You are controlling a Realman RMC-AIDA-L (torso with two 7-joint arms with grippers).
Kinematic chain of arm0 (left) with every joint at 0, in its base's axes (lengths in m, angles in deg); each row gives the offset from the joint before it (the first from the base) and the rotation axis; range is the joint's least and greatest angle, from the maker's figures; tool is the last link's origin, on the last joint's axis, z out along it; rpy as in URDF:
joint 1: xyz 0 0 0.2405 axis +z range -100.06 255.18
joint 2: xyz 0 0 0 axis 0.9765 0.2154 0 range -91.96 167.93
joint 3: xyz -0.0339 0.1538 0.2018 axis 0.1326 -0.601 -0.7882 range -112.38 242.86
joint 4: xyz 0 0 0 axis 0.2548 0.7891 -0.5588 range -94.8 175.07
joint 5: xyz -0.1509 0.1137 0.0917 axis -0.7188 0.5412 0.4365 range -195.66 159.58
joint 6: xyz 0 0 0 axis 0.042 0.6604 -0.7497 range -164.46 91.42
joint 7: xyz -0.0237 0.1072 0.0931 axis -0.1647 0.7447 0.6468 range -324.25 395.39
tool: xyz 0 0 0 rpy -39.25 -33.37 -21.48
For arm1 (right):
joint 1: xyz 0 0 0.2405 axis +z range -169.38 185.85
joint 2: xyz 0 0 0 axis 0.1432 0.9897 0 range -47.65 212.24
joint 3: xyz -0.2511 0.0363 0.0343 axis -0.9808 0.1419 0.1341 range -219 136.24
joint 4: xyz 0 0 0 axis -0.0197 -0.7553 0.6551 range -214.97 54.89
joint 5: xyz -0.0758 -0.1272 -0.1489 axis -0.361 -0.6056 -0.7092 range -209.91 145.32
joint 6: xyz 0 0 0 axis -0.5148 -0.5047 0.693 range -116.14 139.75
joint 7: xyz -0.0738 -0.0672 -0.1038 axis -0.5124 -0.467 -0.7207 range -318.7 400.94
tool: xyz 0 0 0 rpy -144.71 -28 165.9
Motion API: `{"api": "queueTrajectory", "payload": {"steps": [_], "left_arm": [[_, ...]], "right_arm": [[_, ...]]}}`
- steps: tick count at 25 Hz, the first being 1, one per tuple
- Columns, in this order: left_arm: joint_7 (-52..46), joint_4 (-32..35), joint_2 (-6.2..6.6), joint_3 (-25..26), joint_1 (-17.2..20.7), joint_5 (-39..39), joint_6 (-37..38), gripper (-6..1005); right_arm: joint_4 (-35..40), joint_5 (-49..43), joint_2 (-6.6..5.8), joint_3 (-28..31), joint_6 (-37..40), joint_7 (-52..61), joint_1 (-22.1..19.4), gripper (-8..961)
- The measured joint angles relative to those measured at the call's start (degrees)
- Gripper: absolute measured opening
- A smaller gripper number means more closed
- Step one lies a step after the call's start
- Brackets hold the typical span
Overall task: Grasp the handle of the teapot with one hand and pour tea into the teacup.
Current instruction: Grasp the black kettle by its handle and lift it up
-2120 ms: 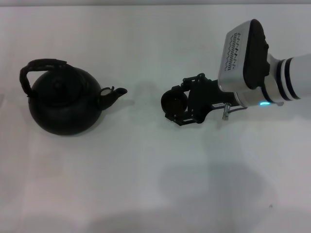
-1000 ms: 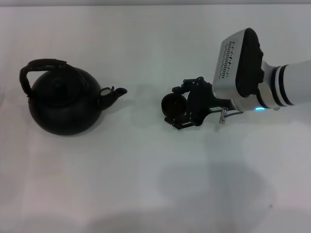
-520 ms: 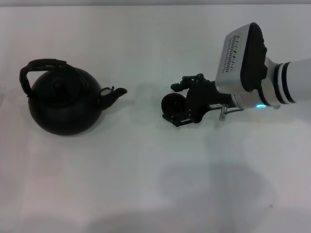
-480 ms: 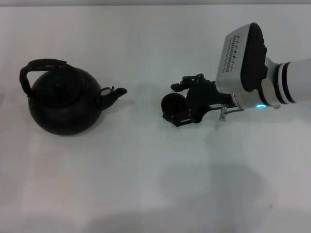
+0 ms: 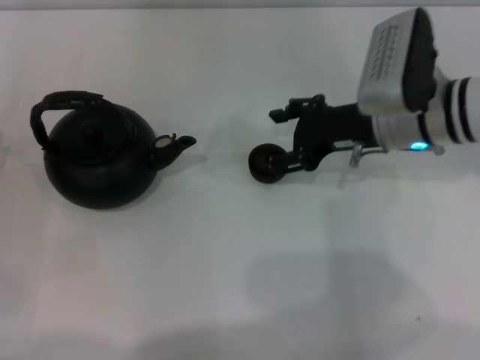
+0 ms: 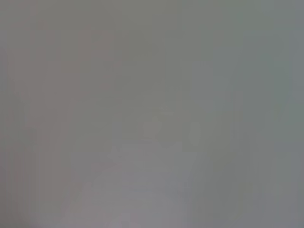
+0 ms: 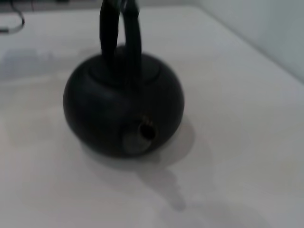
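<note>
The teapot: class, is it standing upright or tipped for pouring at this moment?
Upright. The teapot sits flat on the table, its handle ungrasped and its spout level, apart from the teacup.

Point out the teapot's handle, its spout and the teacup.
handle (image 5: 66, 98), head view, on the top of the hoop.
spout (image 5: 182, 142), head view, near its tip.
teacup (image 5: 267, 163), head view, on its dark bowl, beside the right gripper (image 5: 289, 135).

A matt, dark, cast-metal look is shown by the teapot (image 5: 100, 161), with a faint sheen across its round body. Above its lid, the handle (image 5: 60, 105) is seen rough and wrapped-looking. Beneath the teapot, the table (image 5: 225, 285) is seen smooth, pale and matt.
</note>
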Motion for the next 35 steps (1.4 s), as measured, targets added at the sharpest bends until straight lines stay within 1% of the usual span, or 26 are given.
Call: {"api": "queueTrajectory", "payload": {"steps": [4,12,16,21,24,30,35], "left_arm": [[0.0,0.07,-0.09,-0.02,0.57,3.98,-1.32,861],[0.0,-0.01,-0.18,-0.01,2.37,13.48,-9.38,862],[-0.06,-0.03,-0.14,-0.02,2.59,18.86,-11.04,862],[-0.72,-0.45,-0.24,-0.02,2.53,21.47,-10.62,860],[-2.73,-0.48,-0.15,-0.02,1.45,22.78,-8.76,861],[-3.44,-0.6,-0.37,0.43,-0.25,22.5,-5.18,862],[-3.45,-1.24,-0.37,0.56,-1.46,22.29,-3.83,861]], "right_arm": [[2.41,-0.02,-0.25,5.18,-3.06,-0.35,-1.44,851],[6.99,-0.5,-0.58,16.13,-9.23,-0.79,-5.11,850],[7.57,-0.22,-0.55,20.07,-9.97,-1.7,-6.49,850],[6.75,-0.41,-0.55,21.5,-10.13,-2.24,-7.16,850],[6.54,-0.36,-0.48,21.53,-10.16,-2.74,-7.43,850],[6.43,-0.49,-0.45,21.27,-10.43,-2.81,-7.85,850],[6.27,-0.42,-0.47,21.22,-10.58,-2.98,-8.06,849]]}}
